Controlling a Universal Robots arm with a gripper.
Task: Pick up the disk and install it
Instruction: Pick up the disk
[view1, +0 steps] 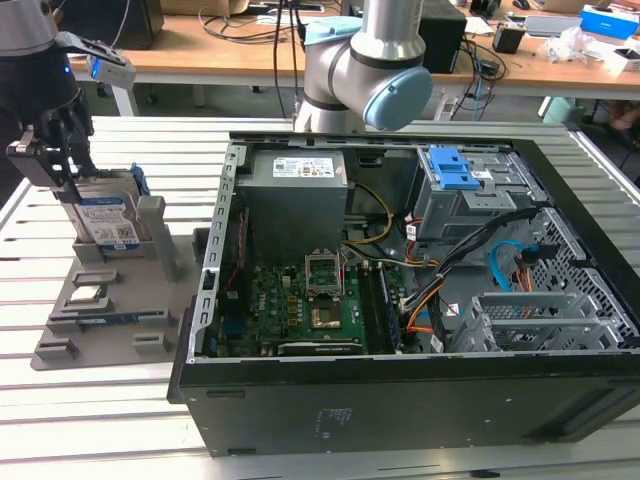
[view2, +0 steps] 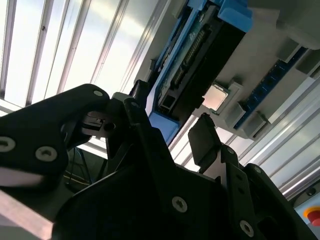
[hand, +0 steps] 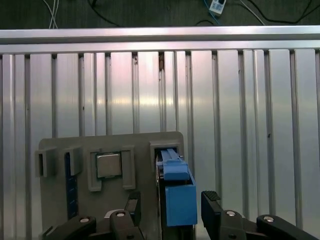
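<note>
The disk (view1: 105, 215) stands on edge in a slot of the grey holder (view1: 100, 330) at the exterior view's left. It is silver with a white-and-blue label and a blue bracket. My gripper (view1: 58, 150) hangs directly over its top edge. In the first wrist view the blue-framed disk (hand: 177, 192) lies between my two black fingers (hand: 210, 205), with a gap on each side; the gripper (hand: 172, 207) is open. In the second wrist view the disk (view2: 195, 65) has its dark connector edge just beyond the fingertips (view2: 202, 132).
The holder (hand: 110, 142) also carries a square silver chip (hand: 108, 165) and a thin blue-edged stick (hand: 71, 185). An open computer case (view1: 400, 260) with a blue-latched drive bay (view1: 447, 168) fills the exterior view's right. The slatted metal table (view1: 120, 420) lies around them.
</note>
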